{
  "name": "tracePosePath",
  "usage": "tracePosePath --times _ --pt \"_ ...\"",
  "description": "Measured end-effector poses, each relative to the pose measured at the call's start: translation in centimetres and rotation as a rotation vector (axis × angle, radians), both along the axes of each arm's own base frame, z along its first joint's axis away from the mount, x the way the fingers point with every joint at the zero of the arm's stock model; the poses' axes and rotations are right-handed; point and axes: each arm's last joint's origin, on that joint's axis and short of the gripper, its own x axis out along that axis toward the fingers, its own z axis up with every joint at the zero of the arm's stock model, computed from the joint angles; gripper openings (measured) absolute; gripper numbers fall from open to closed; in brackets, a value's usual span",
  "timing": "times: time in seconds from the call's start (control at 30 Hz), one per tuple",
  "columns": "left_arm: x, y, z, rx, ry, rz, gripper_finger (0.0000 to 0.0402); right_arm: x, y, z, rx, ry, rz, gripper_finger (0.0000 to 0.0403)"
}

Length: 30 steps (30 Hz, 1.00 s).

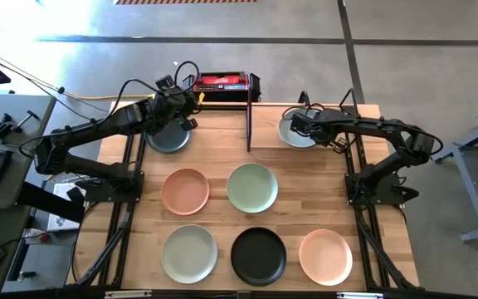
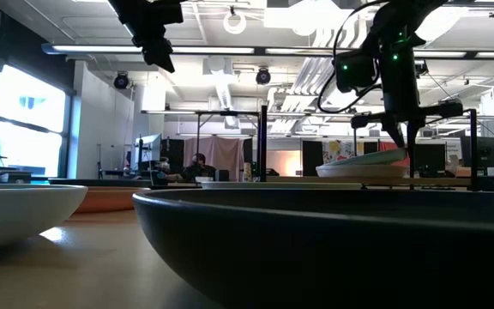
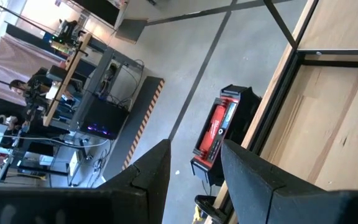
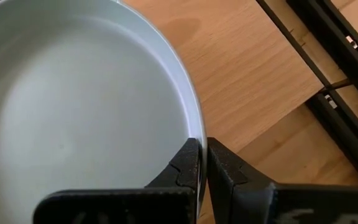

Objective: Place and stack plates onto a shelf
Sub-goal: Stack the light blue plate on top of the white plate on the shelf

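The shelf [image 1: 218, 133] runs along the table's far side, with its upright black bar [image 1: 249, 116] in the middle. A dark plate [image 1: 168, 138] lies on the shelf's left part. My left gripper [image 1: 181, 90] [image 3: 194, 155] hovers open above that plate's far edge, high up in the low view [image 2: 157, 47]. On the shelf's right part, my right gripper [image 1: 299, 124] [image 4: 202, 146] is shut on a pale sage plate [image 1: 295, 133] [image 4: 73, 118]. Two peach plates, a sage one, a pale one and a black one rest flat on the tabletop. My right gripper pinches the pale sage plate's rim [image 4: 195, 127], one finger [image 4: 185, 163] inside the rim and one outside. The fingers come from above, pointing down [image 2: 406, 137]. In the low view the plate [image 2: 369, 158] sits tilted, its held side raised and its other side lower.
On the tabletop lie a peach plate [image 1: 186, 190], a sage plate [image 1: 252, 187], a pale plate [image 1: 189, 253], a black plate [image 1: 258, 256] and a second peach plate [image 1: 325, 256]. A red and black box [image 1: 222, 83] sits beyond the far edge. People show in the room behind.
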Motion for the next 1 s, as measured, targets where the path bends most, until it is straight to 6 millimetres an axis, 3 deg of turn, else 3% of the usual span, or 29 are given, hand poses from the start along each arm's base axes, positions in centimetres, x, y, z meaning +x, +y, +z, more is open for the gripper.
tracePosePath --times 0.37,0.73,1.0 --pt "0.0 0.0 0.0 0.000 0.000 0.000 0.0133 0.4 -0.2 0.0 -0.023 -0.033 0.009 0.0007" --pt "0.0 0.0 0.0 0.000 0.000 0.000 0.0133 0.3 -0.2 0.1 -0.022 -0.004 0.067 0.0115" --pt "0.0 0.0 0.0 0.000 0.000 0.000 0.0133 0.0 0.2 2.2 0.016 -0.033 0.274 0.0129"
